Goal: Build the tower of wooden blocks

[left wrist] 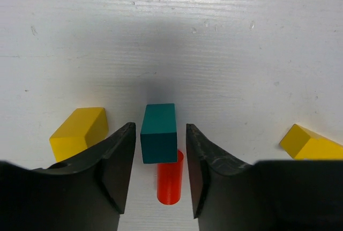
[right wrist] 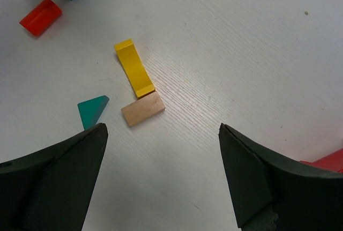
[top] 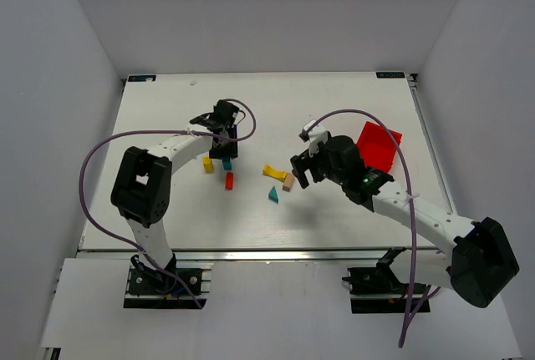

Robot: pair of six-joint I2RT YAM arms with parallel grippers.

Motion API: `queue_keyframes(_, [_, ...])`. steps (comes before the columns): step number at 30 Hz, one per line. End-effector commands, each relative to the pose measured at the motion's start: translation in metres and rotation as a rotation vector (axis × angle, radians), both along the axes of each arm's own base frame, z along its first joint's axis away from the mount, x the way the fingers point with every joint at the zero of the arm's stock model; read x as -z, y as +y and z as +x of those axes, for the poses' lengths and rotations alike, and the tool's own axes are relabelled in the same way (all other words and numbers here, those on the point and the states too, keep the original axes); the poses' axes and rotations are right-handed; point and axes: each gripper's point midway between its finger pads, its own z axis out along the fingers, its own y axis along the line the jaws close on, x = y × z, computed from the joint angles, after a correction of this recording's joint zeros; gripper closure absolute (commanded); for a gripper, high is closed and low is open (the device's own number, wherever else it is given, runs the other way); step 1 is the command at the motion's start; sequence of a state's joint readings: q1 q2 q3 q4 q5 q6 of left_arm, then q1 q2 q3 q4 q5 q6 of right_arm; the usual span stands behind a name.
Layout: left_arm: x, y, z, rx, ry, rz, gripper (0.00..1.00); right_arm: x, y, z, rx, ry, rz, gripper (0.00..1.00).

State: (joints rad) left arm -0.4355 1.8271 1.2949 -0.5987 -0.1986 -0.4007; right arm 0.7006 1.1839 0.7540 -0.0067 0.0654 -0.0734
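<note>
My left gripper (top: 226,153) is open, its jaws on either side of a teal block (left wrist: 158,133) with a narrow gap on each side. A red cylinder block (left wrist: 170,180) lies just in front of the teal one. A yellow block (left wrist: 79,133) lies to the left. My right gripper (right wrist: 162,129) is open wide and empty, hovering near a yellow arch (right wrist: 134,68), a tan block (right wrist: 142,109) touching the arch's end, and a teal triangle (right wrist: 91,110). In the top view the arch (top: 272,171), the tan block (top: 288,180) and the triangle (top: 273,195) lie mid-table, left of the right gripper (top: 298,174).
A red plastic bin (top: 378,144) stands just right of and behind my right gripper; its corner shows in the right wrist view (right wrist: 327,162). A purple cable loops over each arm. The white table (top: 334,101) has walls on three sides.
</note>
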Motion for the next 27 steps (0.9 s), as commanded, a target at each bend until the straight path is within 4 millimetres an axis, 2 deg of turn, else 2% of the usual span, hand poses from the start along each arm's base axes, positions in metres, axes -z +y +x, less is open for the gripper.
queue_keyframes(1, [-0.028, 0.001, 0.013, -0.018, -0.072, -0.003, 0.47, 0.001, 0.004, -0.001, -0.039, 0.007, -0.018, 0.11])
queue_keyframes(3, [-0.043, 0.003, 0.015, -0.028, -0.102, -0.014, 0.44, 0.002, 0.007, -0.002, -0.070, 0.004, -0.027, 0.11])
queue_keyframes(6, [-0.070, 0.005, 0.013, -0.042, -0.145, -0.020, 0.32, 0.008, 0.013, -0.001, -0.115, 0.016, -0.059, 0.11])
queue_keyframes(7, [-0.090, 0.005, 0.011, -0.047, -0.186, -0.039, 0.26, 0.012, 0.019, 0.000, -0.142, 0.031, -0.070, 0.11])
queue_keyframes(8, [-0.100, 0.003, 0.009, -0.043, -0.201, -0.064, 0.22, 0.013, 0.022, 0.000, -0.158, 0.037, -0.077, 0.11])
queue_keyframes(9, [-0.110, 0.004, 0.006, -0.046, -0.218, -0.081, 0.19, 0.023, 0.025, 0.001, -0.184, 0.052, -0.107, 0.11])
queue_keyframes(10, [-0.132, 0.006, 0.000, -0.055, -0.263, -0.108, 0.10, 0.021, 0.030, 0.003, -0.206, 0.050, -0.107, 0.11])
queue_keyframes(11, [-0.140, 0.008, -0.006, -0.063, -0.276, -0.120, 0.02, 0.023, 0.033, 0.004, -0.224, 0.051, -0.114, 0.11])
queue_keyframes(13, [-0.154, 0.014, -0.017, -0.078, -0.302, -0.144, 0.02, 0.033, 0.042, 0.008, -0.280, 0.046, -0.139, 0.11])
queue_keyframes(14, [-0.173, 0.017, -0.026, -0.096, -0.347, -0.182, 0.02, 0.030, 0.046, 0.012, -0.295, 0.032, -0.142, 0.11])
queue_keyframes(15, [-0.168, 0.022, -0.036, -0.108, -0.341, -0.180, 0.02, 0.039, 0.050, 0.015, -0.309, 0.047, -0.154, 0.11])
queue_keyframes(16, [-0.181, 0.028, -0.048, -0.129, -0.376, -0.213, 0.02, 0.042, 0.053, 0.016, -0.322, 0.052, -0.162, 0.11])
queue_keyframes(18, [-0.172, 0.037, -0.067, -0.139, -0.358, -0.211, 0.02, 0.048, 0.060, 0.020, -0.347, 0.074, -0.176, 0.11])
queue_keyframes(19, [-0.184, 0.044, -0.078, -0.149, -0.396, -0.234, 0.02, 0.054, 0.060, 0.019, -0.367, 0.083, -0.197, 0.11])
queue_keyframes(20, [-0.177, 0.048, -0.087, -0.153, -0.384, -0.229, 0.02, 0.062, 0.061, 0.019, -0.381, 0.098, -0.212, 0.11])
queue_keyframes(23, [-0.181, 0.066, -0.108, -0.193, -0.409, -0.224, 0.02, 0.076, 0.060, 0.017, -0.402, 0.127, -0.242, 0.12])
queue_keyframes(24, [-0.171, 0.070, -0.114, -0.198, -0.387, -0.206, 0.02, 0.079, 0.062, 0.016, -0.414, 0.135, -0.238, 0.13])
queue_keyframes(27, [-0.164, 0.076, -0.124, -0.208, -0.373, -0.191, 0.02, 0.089, 0.067, 0.014, -0.439, 0.168, -0.242, 0.17])
